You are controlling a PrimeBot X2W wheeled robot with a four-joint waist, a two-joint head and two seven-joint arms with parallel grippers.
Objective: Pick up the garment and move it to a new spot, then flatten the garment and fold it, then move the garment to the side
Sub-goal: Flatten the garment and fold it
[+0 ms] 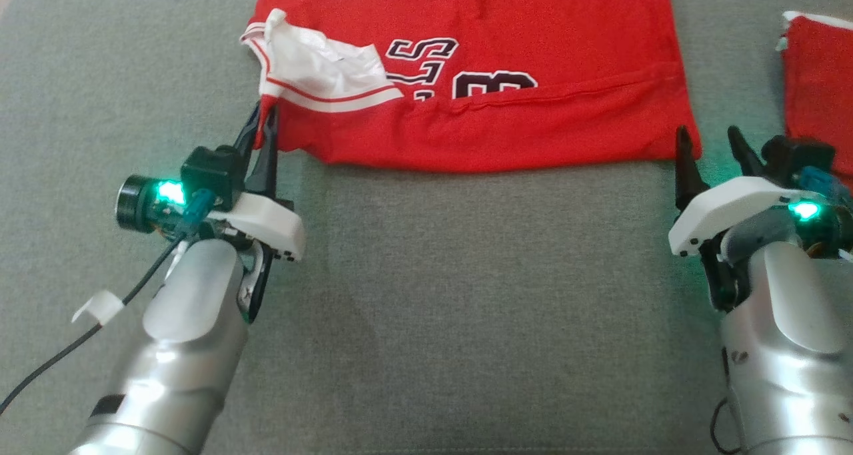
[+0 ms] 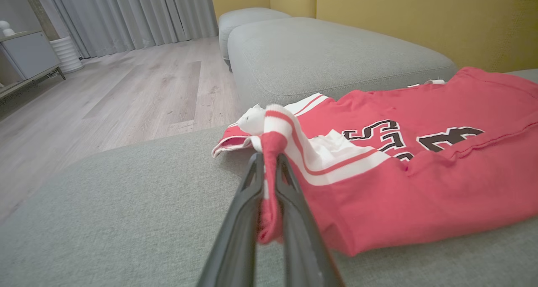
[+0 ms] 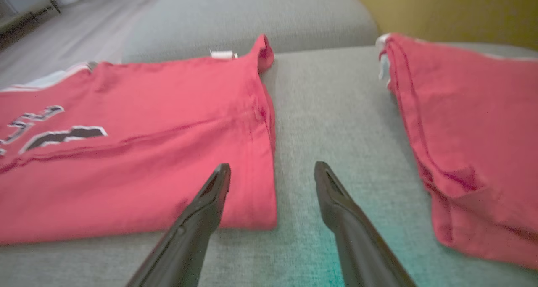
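Note:
A red jersey (image 1: 506, 108) with white trim and dark lettering lies partly folded on the grey cushion (image 1: 426, 295). Its near left corner is pinched in my left gripper (image 1: 263, 118), whose fingers are shut on a twisted strip of red and white hem (image 2: 271, 169). The jersey (image 2: 420, 173) spreads to the right of that grip. My right gripper (image 1: 708, 138) stands open just off the jersey's near right corner (image 3: 256, 211), with nothing between its fingers (image 3: 214, 190).
A second red garment (image 1: 823, 95) (image 3: 470, 140) lies folded at the right edge, also to the right of my open fingers. Yellow sofa backrest (image 2: 420, 22) rises behind. The wooden floor (image 2: 105, 102) drops off past the cushion's left side.

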